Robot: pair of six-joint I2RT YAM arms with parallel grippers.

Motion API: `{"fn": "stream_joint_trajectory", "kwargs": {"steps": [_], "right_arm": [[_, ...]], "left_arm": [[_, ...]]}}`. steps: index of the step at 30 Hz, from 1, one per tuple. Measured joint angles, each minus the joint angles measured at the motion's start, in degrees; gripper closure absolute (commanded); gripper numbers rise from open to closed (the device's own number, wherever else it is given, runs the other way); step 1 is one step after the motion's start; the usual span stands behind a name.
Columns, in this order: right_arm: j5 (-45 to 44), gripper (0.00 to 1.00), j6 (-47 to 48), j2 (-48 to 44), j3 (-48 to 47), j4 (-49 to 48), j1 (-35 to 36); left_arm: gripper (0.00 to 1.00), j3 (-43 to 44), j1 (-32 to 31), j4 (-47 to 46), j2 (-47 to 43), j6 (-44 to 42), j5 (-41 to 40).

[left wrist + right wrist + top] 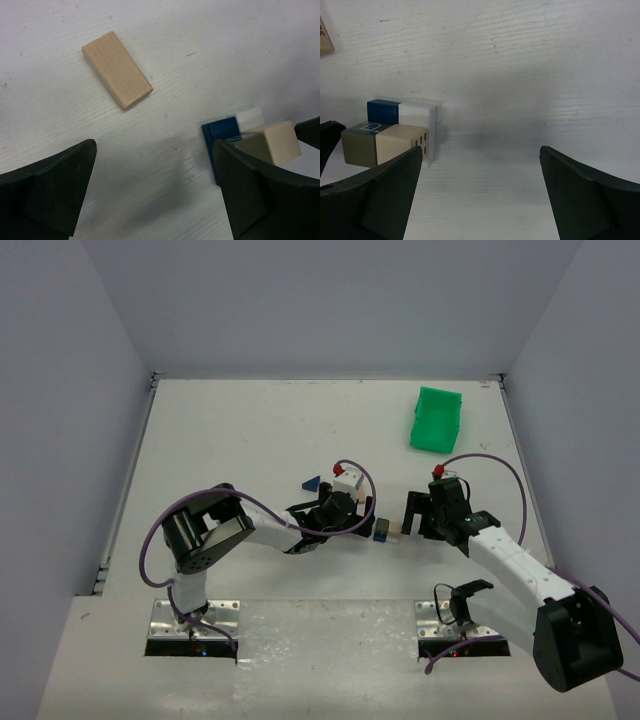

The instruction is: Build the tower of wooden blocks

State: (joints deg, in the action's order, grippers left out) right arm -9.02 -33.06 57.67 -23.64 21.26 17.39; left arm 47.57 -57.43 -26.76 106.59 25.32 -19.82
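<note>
Toppling is the main risk: the small wood block tower of tan, white and dark blue pieces sits on the white tabletop between both arms, and it could be knocked apart by any sideways sweep. The left claw is spread wide and nothing is held; whether its finger touches the stack cannot be told. The right claw is likewise spread and empty. A flat tan wooden block lies apart, unplaced.
</note>
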Motion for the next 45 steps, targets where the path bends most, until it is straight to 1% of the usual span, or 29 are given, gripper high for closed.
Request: {"fn": "stream_joint_trajectory", "kwargs": {"steps": [10,36,41,45], "right_arm": [[0.0,0.01,0.0,-0.1,0.0,0.1,0.0],[-0.7,0.01,-0.3,0.0,0.0,0.4,0.0],[-1.6,0.01,-0.5,-0.1,0.0,1.2,0.0],[-2.9,0.01,-0.6,-0.6,0.0,2.5,0.0]], "left_arm": [[0.0,0.0,0.0,0.0,0.0,-0.1,1.6],[0.0,0.8,0.0,0.0,0.0,-1.1,1.8],[0.0,0.8,0.0,0.1,0.0,-1.1,0.5],[0.0,0.9,-0.1,1.5,-0.2,-0.9,-3.0]]}}
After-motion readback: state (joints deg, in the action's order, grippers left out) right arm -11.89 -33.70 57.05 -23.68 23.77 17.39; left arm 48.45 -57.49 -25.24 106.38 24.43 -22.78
